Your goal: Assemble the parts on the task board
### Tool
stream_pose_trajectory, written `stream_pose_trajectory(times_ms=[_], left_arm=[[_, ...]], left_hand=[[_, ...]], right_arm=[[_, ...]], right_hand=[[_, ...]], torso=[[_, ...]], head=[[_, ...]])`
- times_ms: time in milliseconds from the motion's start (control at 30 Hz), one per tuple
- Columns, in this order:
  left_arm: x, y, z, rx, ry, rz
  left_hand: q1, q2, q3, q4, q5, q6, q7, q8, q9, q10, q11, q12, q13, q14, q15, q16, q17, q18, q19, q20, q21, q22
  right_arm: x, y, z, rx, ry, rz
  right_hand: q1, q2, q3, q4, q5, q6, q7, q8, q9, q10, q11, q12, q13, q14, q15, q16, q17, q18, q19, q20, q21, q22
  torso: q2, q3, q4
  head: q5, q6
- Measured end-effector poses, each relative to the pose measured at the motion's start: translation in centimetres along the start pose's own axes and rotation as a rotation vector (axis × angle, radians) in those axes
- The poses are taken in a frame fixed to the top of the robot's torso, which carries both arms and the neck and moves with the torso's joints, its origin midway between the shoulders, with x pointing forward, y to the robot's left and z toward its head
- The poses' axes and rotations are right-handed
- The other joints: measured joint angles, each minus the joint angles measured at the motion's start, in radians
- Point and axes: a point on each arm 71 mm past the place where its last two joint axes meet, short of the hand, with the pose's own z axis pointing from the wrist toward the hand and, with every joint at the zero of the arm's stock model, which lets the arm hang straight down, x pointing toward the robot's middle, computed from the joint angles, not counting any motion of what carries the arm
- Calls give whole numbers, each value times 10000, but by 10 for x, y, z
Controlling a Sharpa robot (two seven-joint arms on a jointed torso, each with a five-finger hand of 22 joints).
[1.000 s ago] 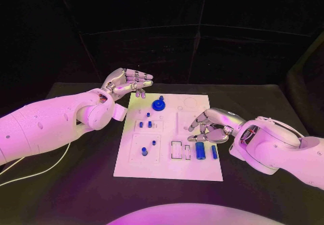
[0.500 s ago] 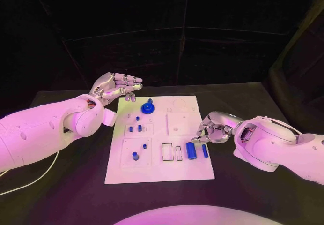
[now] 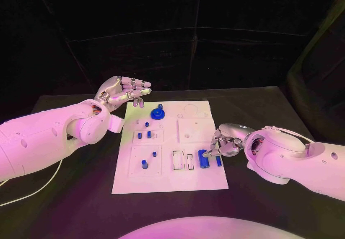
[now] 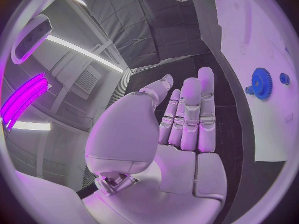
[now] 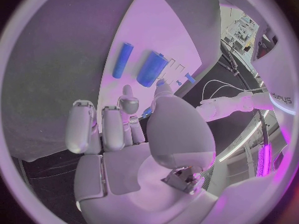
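Fingers (image 3: 213, 149) of the right hand (image 3: 224, 143) curl down over the near right part of the task board (image 3: 169, 181), their tips just beside the thick blue cylinder (image 3: 204, 160); we cannot tell from the head view whether they touch it. In the right wrist view the same fingers (image 5: 106, 129) are bent, with gaps between them and the thumb reaching toward the thick blue cylinder, and we see nothing held between them. We note the relation that governs the coming move: the thick cylinder lies flat, its long axis running from the near edge of the board toward the far edge, with a thinner blue rod (image 3: 218, 160) parallel to it, just beside it on the side toward the board's right edge. We judge that the right hand is far the nearer to both pieces and that a grasp must close across the short width of the cylinder. To the left of these, two open rectangular slots (image 3: 182, 161) wait unfilled. Farther along, small blue pegs (image 3: 144, 135) stand in their square plates, and a blue gear (image 3: 157, 114) sits near the far end. Beyond the board's far left corner, the left hand (image 3: 123, 90) hangs above the table, fingers extended side by side, holding nothing.
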Motion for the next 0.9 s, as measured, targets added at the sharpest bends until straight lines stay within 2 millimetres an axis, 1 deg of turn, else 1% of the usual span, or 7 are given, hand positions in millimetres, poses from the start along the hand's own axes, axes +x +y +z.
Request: stream_pose_trajectory(times_ms=[67, 367, 467, 533, 600, 767, 900], left_arm=[[0, 0, 0, -2, 4, -2], [0, 0, 0, -9, 15, -8], [0, 0, 0, -14, 17, -10], [0, 0, 0, -19, 18, -10], [0, 1, 0, -24, 13, -8], [-1, 1, -1, -35, 8, -6], [-1, 1, -1, -42, 13, -9]], left_hand=[[0, 0, 0, 0, 0, 0, 0, 0, 0, 0, 0, 0, 0, 0, 0, 0, 0, 0, 0, 0, 0, 0], [0, 0, 0, 0, 0, 0, 0, 0, 0, 0, 0, 0, -1, 0, 0, 0, 1, -1, 4, 4, -3, -1], [37, 37, -28, -28, 0, 0, 0, 37, 0, 0, 0, 0, -1, 0, 0, 0, -8, 0, 27, 28, -40, -14], [37, 37, -28, -29, 0, 0, 0, 37, 0, 0, 0, 0, -1, 0, 0, 0, -9, 0, 35, 35, -40, -14], [37, 37, -28, -29, 0, 0, 0, 37, 0, 0, 0, 0, -2, 0, 0, 0, -9, 0, 36, 36, -40, -13], [37, 37, -28, -29, 0, 0, 0, 37, 0, 0, 0, 0, -2, 0, 0, 0, -9, 0, 36, 36, -40, -13], [37, 37, -28, -29, 0, 0, 0, 37, 0, 0, 0, 0, -2, 0, 0, 0, -9, 1, 36, 36, -40, -12]], right_arm=[[1, 0, 1, 34, 51, -58], [11, 9, 5, -55, 359, -186], [14, 10, 6, -88, 444, -211], [17, 11, 7, -100, 488, -259], [19, 12, 7, -134, 505, -306], [20, 14, 9, -193, 454, -417], [20, 16, 10, -241, 424, -481]], right_hand=[[-85, -44, 0, 0, -22, -45, -22, 72, 64, 0, 0, 0, 51, 0, 0, 0, 2, -1, 0, 0, 0, 5], [-184, -22, 0, 0, -59, -69, 2, 195, 190, 0, 1, 43, 162, 0, 1, 39, 31, 1, -1, 0, 0, 30], [-180, -18, 24, -24, -59, -69, 2, 315, 269, 0, 1, 82, 225, 36, -36, 39, 43, 1, -1, 0, 38, 32], [-33, 107, 69, -68, -59, -90, -19, 423, 372, 0, 1, 82, 292, 15, -58, 39, 59, 1, -1, 0, 38, 53], [113, 88, 69, -68, -59, -99, -33, 461, 455, 2, -1, 120, 343, 1, -71, 50, 75, 1, -1, 0, 38, 66], [181, 156, 99, -39, -59, -81, -46, 545, 545, 37, -35, 120, 423, 1, -71, 80, 113, 1, 20, -21, 38, 100], [363, 338, 124, -65, 177, -80, -51, 607, 641, 58, -56, 120, 485, 1, -71, 80, 123, 1, 34, -36, 45, 109]], torso=[[0, -2, -1], [0, -7, -7], [2, -7, -7], [3, -9, -2], [4, -12, -1], [5, -10, -3], [6, -10, -7]], head=[[1, 0], [-16, -11], [-29, -18], [-48, -19], [-52, -12], [-24, -15], [-22, -17]])
